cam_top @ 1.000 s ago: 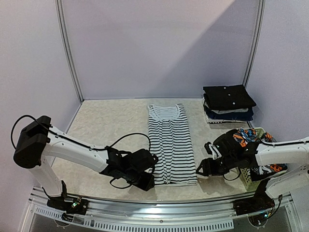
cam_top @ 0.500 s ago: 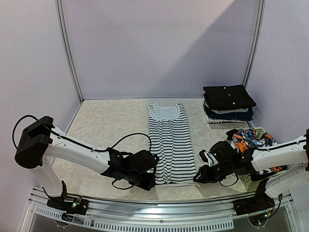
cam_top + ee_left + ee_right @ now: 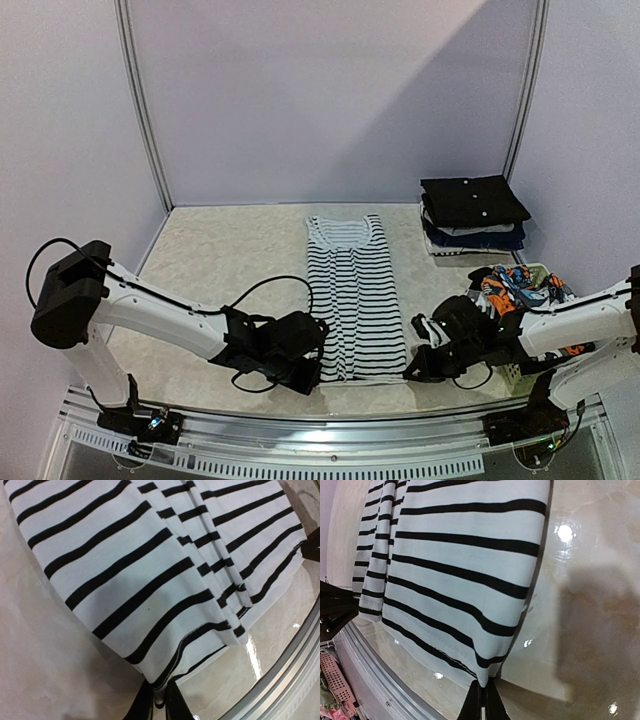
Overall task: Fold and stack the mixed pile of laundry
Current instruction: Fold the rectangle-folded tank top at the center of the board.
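Observation:
A white garment with thin black stripes [image 3: 352, 290] lies flat and lengthwise in the middle of the table, folded into a long narrow strip. My left gripper [image 3: 318, 377] is shut on its near left hem corner; in the left wrist view the striped cloth [image 3: 150, 575] runs down between the closed fingertips [image 3: 143, 707]. My right gripper [image 3: 408, 372] is shut on the near right hem corner, where the striped cloth [image 3: 465, 575] tapers into the pinched fingertips [image 3: 492, 705]. A garment with orange, blue, white and black print [image 3: 515, 284] sits in the basket at the right.
A pale green lattice basket [image 3: 525, 375] stands at the right near edge, behind the right arm. A stack of folded dark and light garments [image 3: 472, 214] sits at the back right. A metal rail [image 3: 330, 420] runs along the table's near edge, close to both grippers.
Both grippers have closed onto the near hem corners of the striped garment. The right gripper moved left and down to the cloth's corner; the left one shifted slightly.

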Action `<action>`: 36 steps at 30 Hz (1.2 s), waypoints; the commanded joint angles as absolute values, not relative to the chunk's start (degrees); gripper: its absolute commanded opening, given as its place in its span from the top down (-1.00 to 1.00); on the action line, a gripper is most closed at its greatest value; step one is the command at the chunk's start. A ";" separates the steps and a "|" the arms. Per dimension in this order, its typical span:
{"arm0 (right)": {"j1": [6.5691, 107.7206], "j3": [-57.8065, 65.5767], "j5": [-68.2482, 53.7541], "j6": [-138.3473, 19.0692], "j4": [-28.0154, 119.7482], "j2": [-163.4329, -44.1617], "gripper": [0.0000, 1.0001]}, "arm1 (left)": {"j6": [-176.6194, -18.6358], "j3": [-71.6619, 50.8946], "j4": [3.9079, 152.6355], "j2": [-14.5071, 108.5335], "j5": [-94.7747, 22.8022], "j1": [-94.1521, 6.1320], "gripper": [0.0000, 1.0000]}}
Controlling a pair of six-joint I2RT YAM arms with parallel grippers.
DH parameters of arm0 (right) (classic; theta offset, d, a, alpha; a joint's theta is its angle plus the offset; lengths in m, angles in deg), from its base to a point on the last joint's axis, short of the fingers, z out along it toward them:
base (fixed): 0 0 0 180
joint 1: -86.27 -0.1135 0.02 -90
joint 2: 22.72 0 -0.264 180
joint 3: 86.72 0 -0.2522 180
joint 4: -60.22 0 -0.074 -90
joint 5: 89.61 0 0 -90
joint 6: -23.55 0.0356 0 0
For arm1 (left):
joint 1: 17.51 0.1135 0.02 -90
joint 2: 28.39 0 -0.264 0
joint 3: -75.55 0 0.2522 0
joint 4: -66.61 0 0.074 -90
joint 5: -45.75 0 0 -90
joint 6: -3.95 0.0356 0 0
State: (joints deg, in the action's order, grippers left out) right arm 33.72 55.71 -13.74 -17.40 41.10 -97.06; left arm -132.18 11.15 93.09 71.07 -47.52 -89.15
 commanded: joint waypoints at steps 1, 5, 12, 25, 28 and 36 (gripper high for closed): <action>33.33 55.46 -13.36 -17.54 40.11 -96.54 1.00 | -132.37 12.14 93.75 71.44 -47.59 -90.66 0.85; 33.34 54.26 -12.07 -17.99 37.27 -94.41 1.00 | -131.83 11.97 93.87 70.00 -47.63 -90.72 0.87; 33.32 50.83 -8.90 -19.13 32.71 -91.12 1.00 | -131.29 9.98 95.50 68.19 -48.73 -90.66 0.92; 33.34 38.87 1.71 -23.56 25.81 -92.57 1.00 | -127.67 2.84 101.33 65.74 -54.49 -86.68 0.95; 33.71 35.49 4.04 -25.15 25.74 -95.19 1.00 | -125.79 0.73 102.71 65.86 -56.01 -84.78 0.95; 39.30 25.83 5.60 -29.69 26.19 -103.82 1.00 | -119.69 -6.11 104.63 68.30 -56.13 -78.21 0.95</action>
